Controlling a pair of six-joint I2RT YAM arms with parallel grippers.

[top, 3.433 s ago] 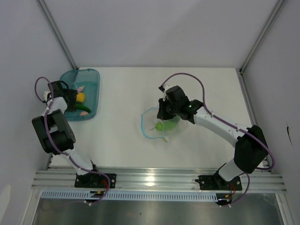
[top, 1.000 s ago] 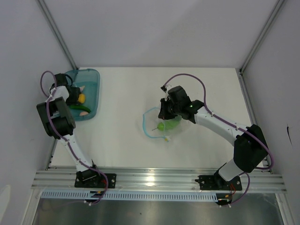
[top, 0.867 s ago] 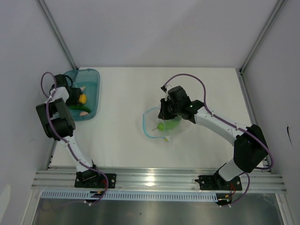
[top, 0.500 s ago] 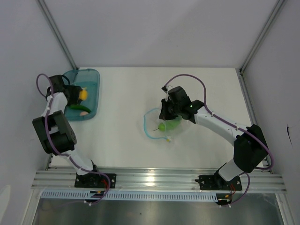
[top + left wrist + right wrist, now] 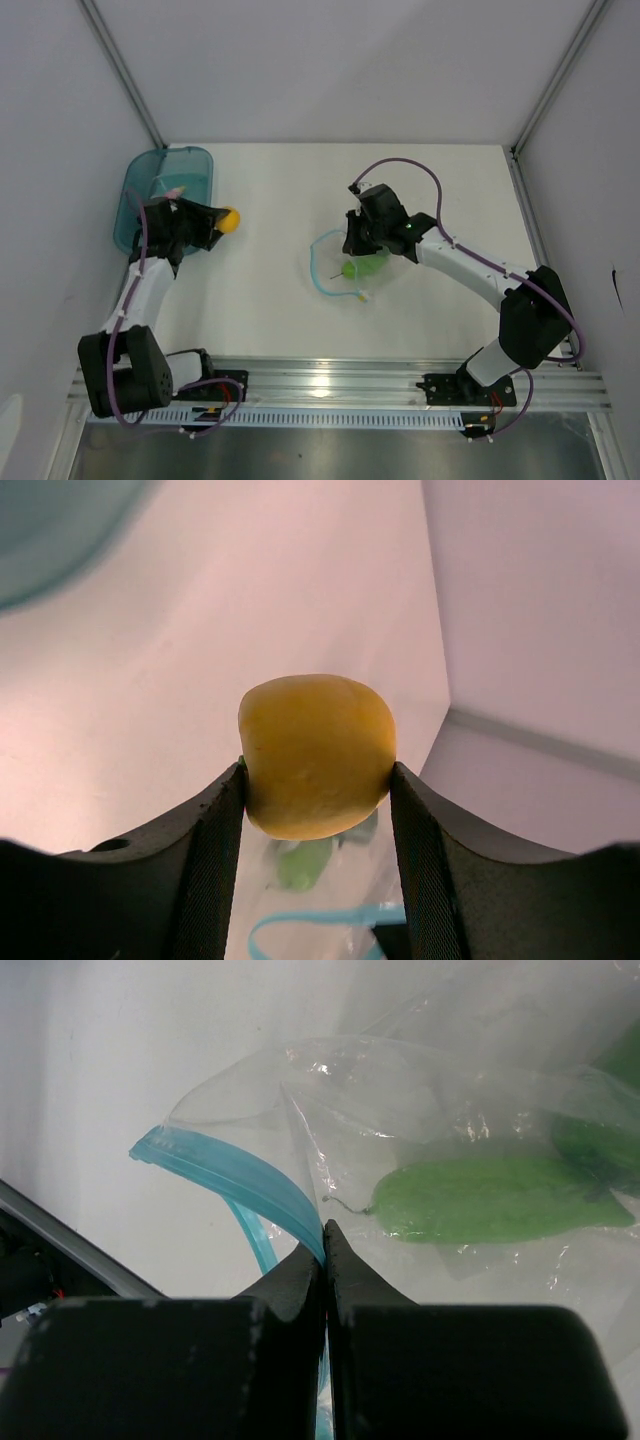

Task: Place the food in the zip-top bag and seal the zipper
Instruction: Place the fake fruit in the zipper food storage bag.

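My left gripper [image 5: 222,224] is shut on the yellow-orange round fruit [image 5: 230,219], held just right of the teal tub [image 5: 150,170]; in the left wrist view the fruit [image 5: 316,755] sits between both fingers. The clear zip-top bag [image 5: 345,268] lies mid-table with its mouth open to the left and a green piece [image 5: 361,267] inside. My right gripper [image 5: 352,243] is shut on the bag's light blue zipper strip [image 5: 235,1175] at the upper rim, holding the mouth open. The green piece [image 5: 495,1199] shows through the plastic. A pinkish piece [image 5: 174,190] lies in the tub.
The teal tub stands at the far left near the wall. Metal frame posts rise at the back corners. A rail [image 5: 330,385] runs along the near edge.
My left gripper lifted the yellow-orange fruit out of the tub and swung right, toward the bag. The right gripper has kept its hold on the bag's rim, almost still.
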